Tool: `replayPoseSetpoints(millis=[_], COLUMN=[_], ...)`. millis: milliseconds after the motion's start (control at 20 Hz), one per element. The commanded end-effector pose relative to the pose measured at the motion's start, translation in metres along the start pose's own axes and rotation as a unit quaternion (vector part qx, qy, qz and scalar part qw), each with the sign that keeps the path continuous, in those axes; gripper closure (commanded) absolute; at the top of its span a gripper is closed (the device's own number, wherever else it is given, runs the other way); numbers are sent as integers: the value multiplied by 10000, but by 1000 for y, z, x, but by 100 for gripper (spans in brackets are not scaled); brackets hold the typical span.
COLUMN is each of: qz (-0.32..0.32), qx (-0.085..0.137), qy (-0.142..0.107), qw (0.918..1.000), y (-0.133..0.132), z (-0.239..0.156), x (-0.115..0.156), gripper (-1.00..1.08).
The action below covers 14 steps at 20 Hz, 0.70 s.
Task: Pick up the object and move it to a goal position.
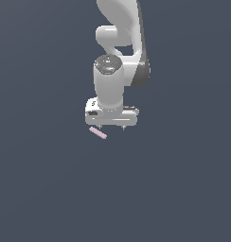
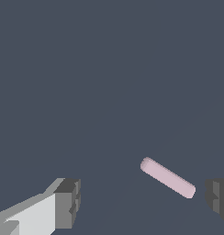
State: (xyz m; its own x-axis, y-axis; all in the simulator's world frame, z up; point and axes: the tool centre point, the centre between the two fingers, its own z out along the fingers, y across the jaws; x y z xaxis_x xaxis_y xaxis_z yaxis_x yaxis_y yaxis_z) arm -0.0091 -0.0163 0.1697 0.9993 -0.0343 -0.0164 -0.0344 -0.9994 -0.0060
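1. The gripper (image 2: pixel 141 202) hung spread wide, grasping nothing. In the wrist view both dark fingertips (image 2: pixel 68 202) showed with the pink rod between them.

2. The pink rod (image 1: pixel 97 133) lay flat on the dark floor (image 1: pixel 41 189), loose and untouched. In the exterior view it sat just below the gripper's (image 1: pixel 111 126) housing, toward the exterior view's left end of it, tilted across the frame.

3. In the wrist view the rod (image 2: pixel 168 177) lay between the two fingertips but far off centre, close to one of them and well apart from the other. To my eye that was the main hazard: closing from there, the near finger would likely meet the rod first and shove or spin it instead of pinching it.

4. The rod also lay at a slant to the line between the fingertips. I judged that a squeeze at that angle could catch one end and twist it loose.

5. Being thin and round, it looked apt to roll at any nudge during the descent.

6. How high the fingertips stood above the floor I could not tell. Coming down too far risked striking the floor; stopping short risked closing over the rod.

7. No goal marker was visible, so nothing showed where the carry should end.
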Motion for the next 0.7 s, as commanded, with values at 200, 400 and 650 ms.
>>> replayPoseSetpoints(millis=[200,400,650], qz=[52,178,206], qx=[3,9,10], qy=[30,96,108], qw=[10000,9998,9997], y=[7,22,25], z=[-5,-17,-20], x=[2,6,6], gripper=[-92,-92,-92])
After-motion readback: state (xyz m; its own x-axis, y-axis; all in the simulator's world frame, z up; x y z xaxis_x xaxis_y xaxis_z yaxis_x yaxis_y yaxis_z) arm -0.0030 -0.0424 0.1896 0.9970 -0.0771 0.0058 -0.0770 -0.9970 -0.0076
